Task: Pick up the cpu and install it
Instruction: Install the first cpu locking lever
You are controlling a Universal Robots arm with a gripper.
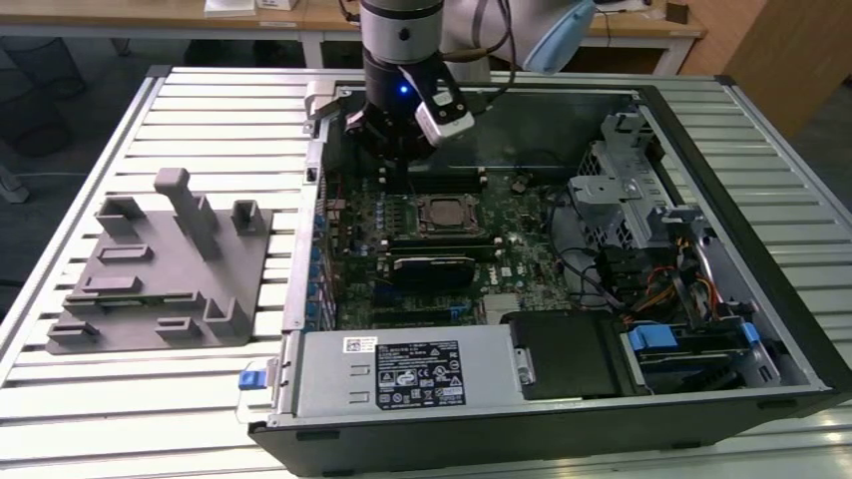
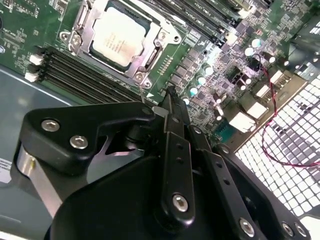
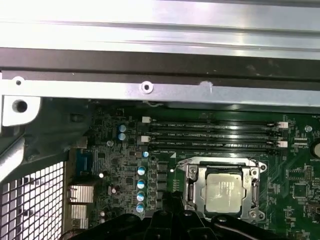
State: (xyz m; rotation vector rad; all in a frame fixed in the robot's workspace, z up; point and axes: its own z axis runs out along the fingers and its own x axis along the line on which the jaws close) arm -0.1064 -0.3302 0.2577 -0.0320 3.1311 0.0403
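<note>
Hovering over the open black computer case (image 1: pixel 745 329) on the slatted metal desk (image 1: pixel 80 399), our black gripper (image 2: pixel 167 100) holds nothing; we cannot tell whether its fingers are apart or together. The small square cpu with its shiny silver metal top (image 2: pixel 119 36) already lies flat in the steel-framed socket (image 3: pixel 192 187) on the green motherboard (image 3: pixel 295 187), beside the black memory slots (image 3: pixel 215 135). We judge it light, rigid, slick-topped and fragile underneath, best taken by opposite edges.
</note>
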